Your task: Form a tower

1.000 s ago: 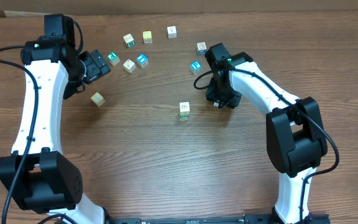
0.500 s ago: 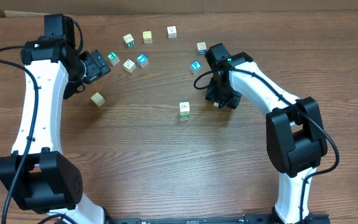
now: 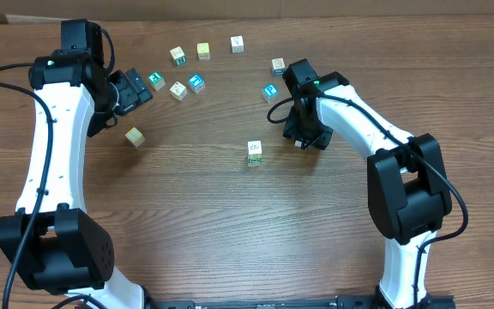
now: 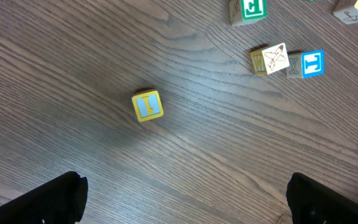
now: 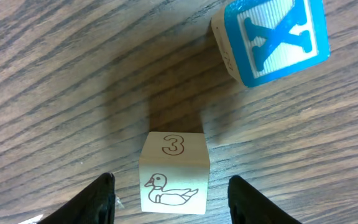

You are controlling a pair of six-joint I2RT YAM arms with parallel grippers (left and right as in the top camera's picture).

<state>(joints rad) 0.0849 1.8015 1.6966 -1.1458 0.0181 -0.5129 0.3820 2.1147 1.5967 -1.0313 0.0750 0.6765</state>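
Observation:
The tower is a short stack of wooden cubes with a pale top, standing mid-table. To its right, my right gripper is low over the table. In the right wrist view the right gripper is open. A pale cube with a duck and a 3 sits on the wood between its fingers, with a gap on each side. A blue X cube lies just beyond. My left gripper hangs wide open at the far left, and the left gripper has nothing in it. A yellow cube lies ahead of it.
Loose cubes are scattered along the back: a green one, a pale one, a blue one, and others further back. A blue cube and a pale cube lie near the right arm.

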